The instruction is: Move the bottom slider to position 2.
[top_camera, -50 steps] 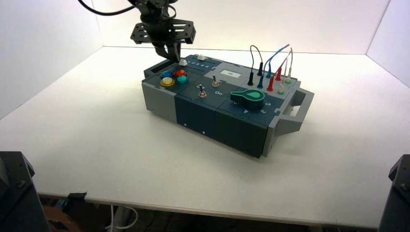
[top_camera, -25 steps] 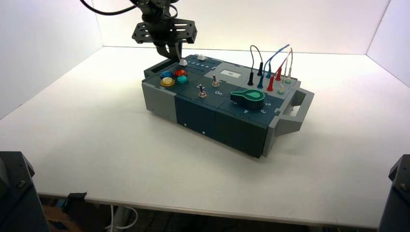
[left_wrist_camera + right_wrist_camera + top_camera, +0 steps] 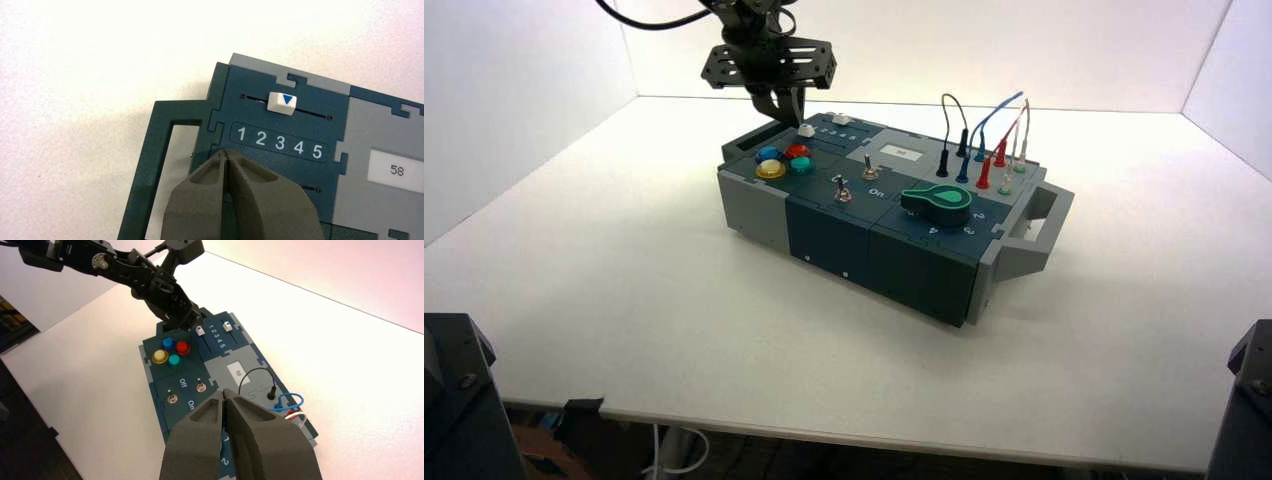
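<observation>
Bottom slider sits at the end of its track closest to the left gripper, a small white knob just behind the coloured push buttons, and from the right wrist view it looks to be beside the low end of the numeral row. The left gripper's fingers are pressed together with nothing between them, tips pointing down right next to that knob. In the left wrist view those closed fingers cover the knob completely, leaving only the far stretch of the dark track peeking out. That's the trouble spot: the digit 2 is only one step along, so a push with any real force would likely carry the knob on to 3 or past it. The tips could also ride up over such a small knob and skid off across the panel. A drift sideways could nudge the twin slider, the one with the blue triangle, and a hard shove might shift the box itself. The right gripper hangs high over the near end, closed and empty
</observation>
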